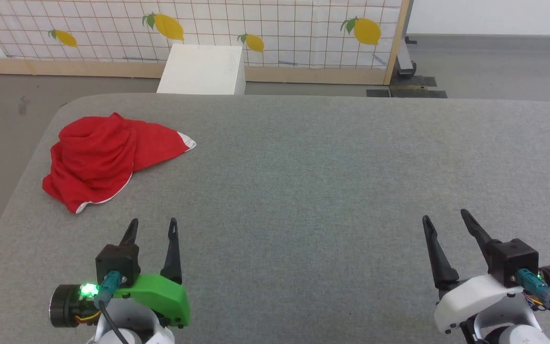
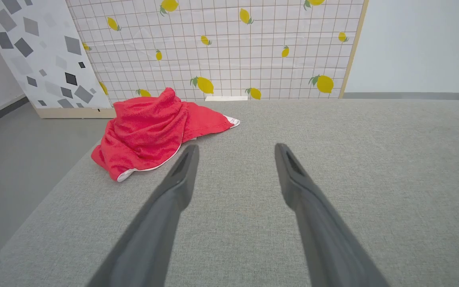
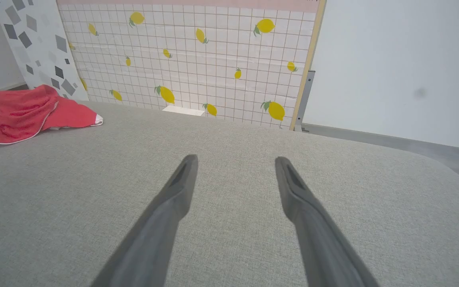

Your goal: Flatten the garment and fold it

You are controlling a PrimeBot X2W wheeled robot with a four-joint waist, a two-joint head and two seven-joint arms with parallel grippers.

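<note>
The red garment (image 1: 103, 157) lies crumpled in a heap on the far left of the grey table (image 1: 313, 181), white trim showing along its near edge and at its right tip. In the left wrist view the garment (image 2: 153, 131) sits ahead and left of the fingers. My left gripper (image 1: 153, 224) is open, well above the table, a little short of the heap and empty. My right gripper (image 1: 447, 217) is open at the lower right, far from the cloth. The garment (image 3: 30, 113) shows at the far left of the right wrist view.
A white box (image 1: 203, 69) stands on the floor behind the table. A lemon-patterned grid panel (image 1: 275, 28) with a wooden frame closes the back. The table's left edge (image 1: 22, 172) runs close to the garment, with grey floor beyond.
</note>
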